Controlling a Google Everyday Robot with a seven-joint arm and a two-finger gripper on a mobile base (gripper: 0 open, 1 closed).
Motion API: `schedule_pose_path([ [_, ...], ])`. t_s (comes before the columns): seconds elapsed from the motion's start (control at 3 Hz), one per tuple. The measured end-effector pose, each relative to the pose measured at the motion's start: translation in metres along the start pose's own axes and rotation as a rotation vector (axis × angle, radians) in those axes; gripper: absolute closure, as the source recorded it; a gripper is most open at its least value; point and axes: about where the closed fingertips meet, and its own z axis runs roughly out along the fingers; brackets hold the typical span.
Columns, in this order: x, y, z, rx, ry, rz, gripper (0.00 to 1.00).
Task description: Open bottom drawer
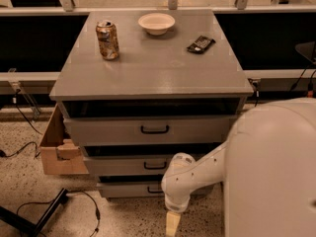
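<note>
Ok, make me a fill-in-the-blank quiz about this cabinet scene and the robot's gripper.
The grey cabinet has ___ drawers.
The can stands to the ___ of the white bowl.
The gripper hangs low in front of the bottom drawer, near the ___.
Missing words: three; left; floor.

The arm [269, 172] is seen as a smooth white shell. A very large rounded casing at the right is narrowed into a slimmer link and ended in a bulbous white joint [177, 184]. Beneath that joint, at the bottom edge of the view, the gripper [172, 224] is shown as a pale cream, tapered piece.
</note>
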Motion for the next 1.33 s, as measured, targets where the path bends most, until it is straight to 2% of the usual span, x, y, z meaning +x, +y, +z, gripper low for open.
schedule_pose_path([
  [0.33, 0.007, -0.013, 0.049, -0.002, -0.009, 0.003, 0.0],
  [1.0, 0.006, -0.017, 0.057, -0.002, -0.026, 0.005, 0.0],
  [1.33, 0.011, -0.035, 0.072, 0.025, -0.042, -0.023, 0.0],
])
